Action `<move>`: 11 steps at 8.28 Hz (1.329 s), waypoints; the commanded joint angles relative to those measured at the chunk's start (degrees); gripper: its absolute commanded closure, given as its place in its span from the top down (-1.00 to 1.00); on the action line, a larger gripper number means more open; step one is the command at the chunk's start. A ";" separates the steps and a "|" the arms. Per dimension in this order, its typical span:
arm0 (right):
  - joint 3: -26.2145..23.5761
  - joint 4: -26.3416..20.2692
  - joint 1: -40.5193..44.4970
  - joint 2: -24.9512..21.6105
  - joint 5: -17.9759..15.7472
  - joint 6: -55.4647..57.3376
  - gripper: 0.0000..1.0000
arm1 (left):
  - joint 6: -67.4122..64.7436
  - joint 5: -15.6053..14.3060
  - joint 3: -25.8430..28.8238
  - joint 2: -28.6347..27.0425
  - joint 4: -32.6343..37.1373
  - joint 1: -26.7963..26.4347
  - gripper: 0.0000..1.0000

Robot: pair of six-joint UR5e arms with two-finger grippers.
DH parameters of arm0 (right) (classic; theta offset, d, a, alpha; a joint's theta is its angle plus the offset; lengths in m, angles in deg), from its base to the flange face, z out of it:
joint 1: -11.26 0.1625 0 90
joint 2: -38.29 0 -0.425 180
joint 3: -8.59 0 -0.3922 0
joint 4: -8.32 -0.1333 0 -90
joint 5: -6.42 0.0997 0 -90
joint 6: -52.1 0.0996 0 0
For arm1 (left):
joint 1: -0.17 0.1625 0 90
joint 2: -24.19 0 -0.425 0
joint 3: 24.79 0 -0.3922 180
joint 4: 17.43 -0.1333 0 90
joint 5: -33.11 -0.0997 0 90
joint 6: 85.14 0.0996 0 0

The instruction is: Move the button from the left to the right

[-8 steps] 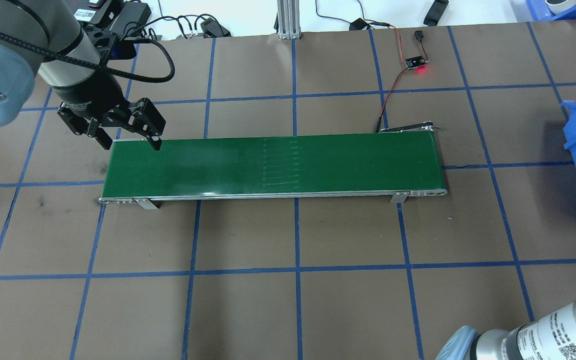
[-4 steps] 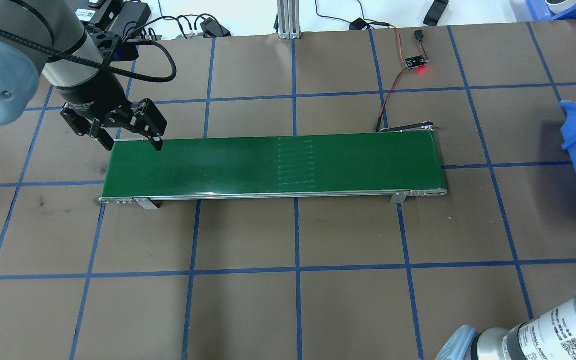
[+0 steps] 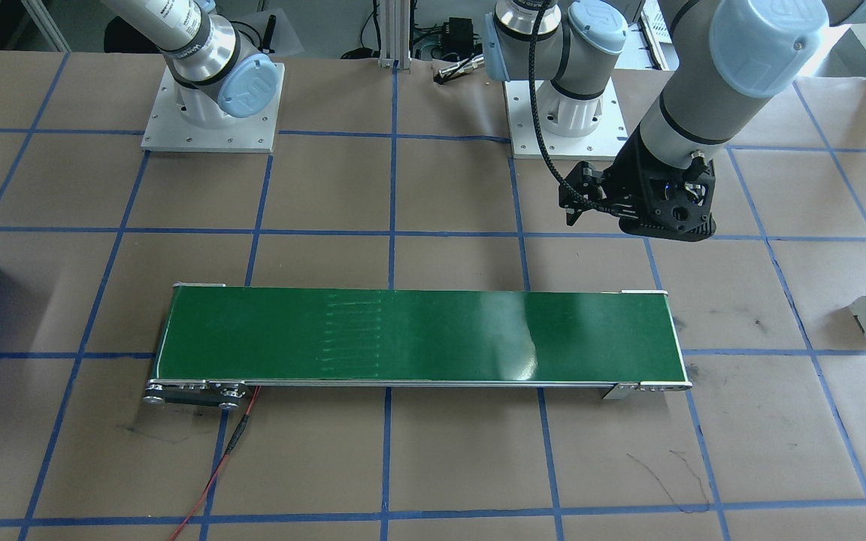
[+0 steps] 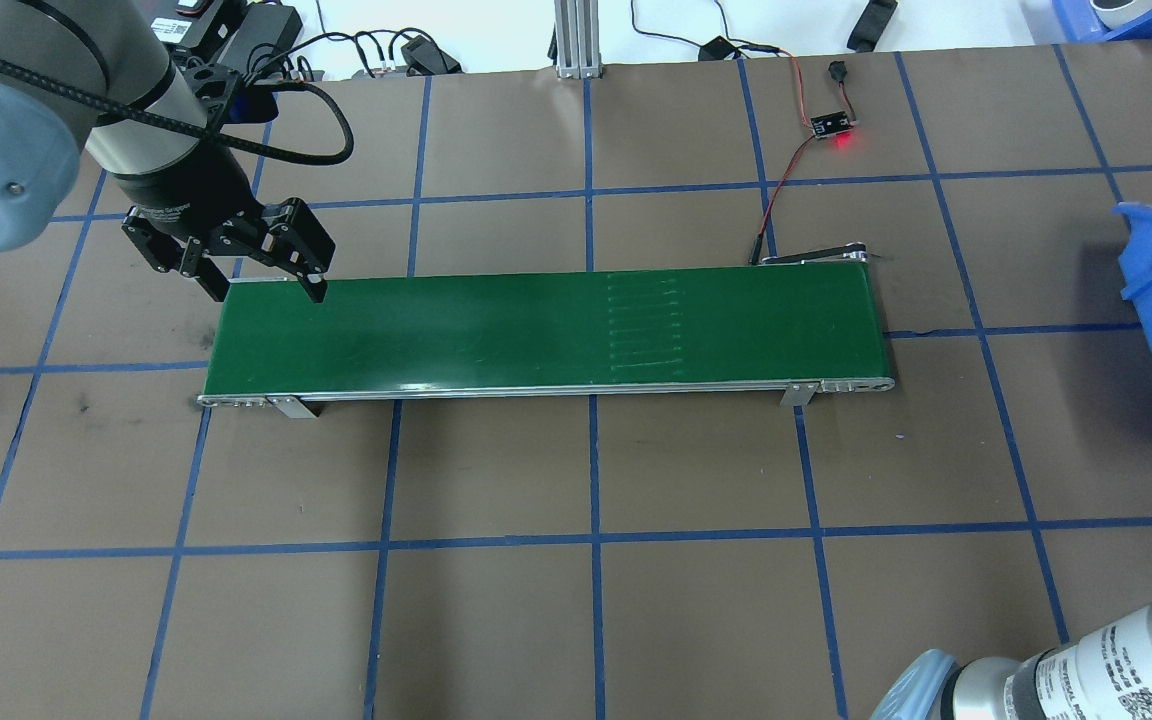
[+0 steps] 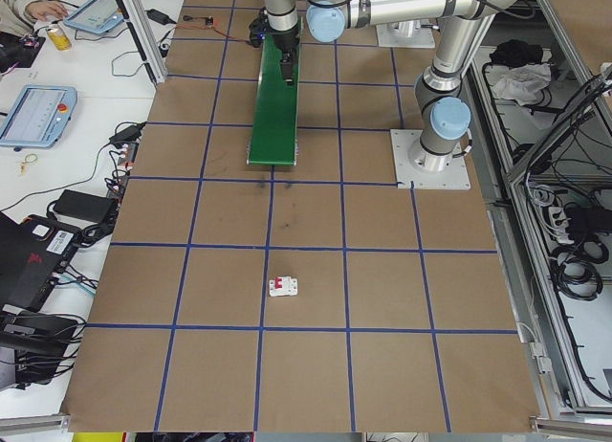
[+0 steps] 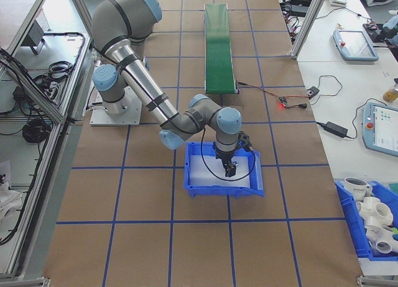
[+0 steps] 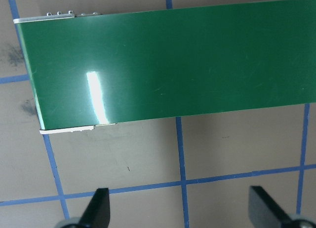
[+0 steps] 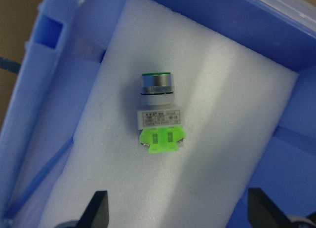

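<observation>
The small green-capped, white-bodied push button lies on white foam inside the blue plastic bin; the right gripper hovers above, fingers wide; the left gripper hangs wide, empty, beside the green conveyor belt.

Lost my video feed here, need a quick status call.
Left gripper open, empty, at conveyor end. Right gripper open above button, which lies on foam in blue bin. Nothing in the way.

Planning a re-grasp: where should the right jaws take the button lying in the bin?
Grip the button by its white boxy body, from straight above. It lies on its side on white foam in the blue bin; the body's flat left and right faces are free, the metal collar is round.
</observation>
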 commanded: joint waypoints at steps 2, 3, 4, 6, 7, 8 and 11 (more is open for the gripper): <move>1.11 -7.91 -0.33 -9.69 0.25 -0.56 1.00 | 0.00 0.01 0.00 0.00 -0.01 0.00 1.00; 2.42 -13.42 -0.33 -13.03 1.56 -0.12 1.00 | 0.00 0.01 0.00 0.00 -0.01 0.00 1.00; 3.56 -19.56 0.37 -16.54 5.40 0.66 1.00 | 0.00 0.01 0.00 0.00 -0.01 0.00 1.00; 3.93 -31.36 8.58 -22.27 9.31 14.73 1.00 | 0.17 0.10 0.00 -0.18 -0.36 -0.17 1.00; 4.10 -31.84 14.90 -23.60 9.05 21.87 1.00 | 0.09 0.01 0.00 -0.18 -0.36 -0.18 1.00; 4.10 -31.93 21.58 -24.65 8.44 31.16 1.00 | 0.17 0.01 0.00 -0.18 -0.36 -0.18 1.00; 4.19 -31.06 43.72 -23.70 6.25 61.05 1.00 | 0.17 0.01 0.00 -0.18 -0.36 -0.18 1.00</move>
